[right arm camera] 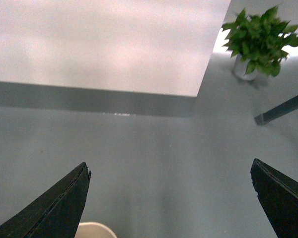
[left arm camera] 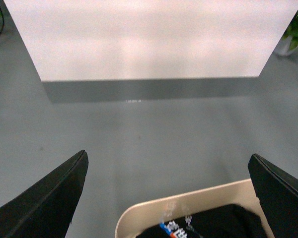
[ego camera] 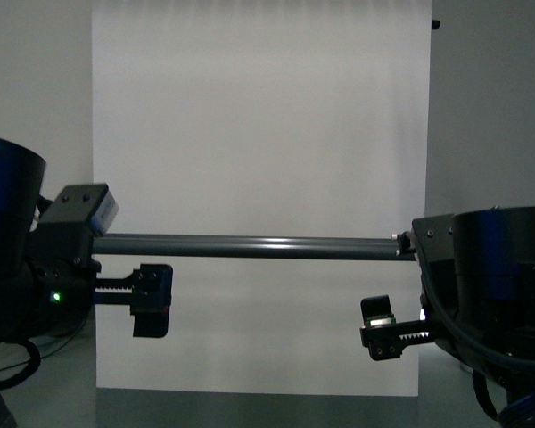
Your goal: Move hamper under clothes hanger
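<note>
The hamper (left arm camera: 188, 204) shows as a beige rounded rim in the left wrist view, with a dark garment (left arm camera: 218, 223) inside it. My left gripper (left arm camera: 168, 156) hangs open above that rim, touching nothing. One rounded corner of the hamper (right arm camera: 95, 231) shows in the right wrist view, below my open right gripper (right arm camera: 169, 163). In the front view a long dark grey round bar of the clothes hanger (ego camera: 250, 246) runs level between my arms. The left gripper (ego camera: 152, 301) and right gripper (ego camera: 381, 325) sit just below it.
A tall white panel (ego camera: 259, 134) stands on the grey floor (left arm camera: 149, 129) straight ahead. A potted green plant (right arm camera: 258, 39) stands on the floor past the panel's edge. A dark slanted metal leg (right arm camera: 283, 109) crosses the floor near the plant.
</note>
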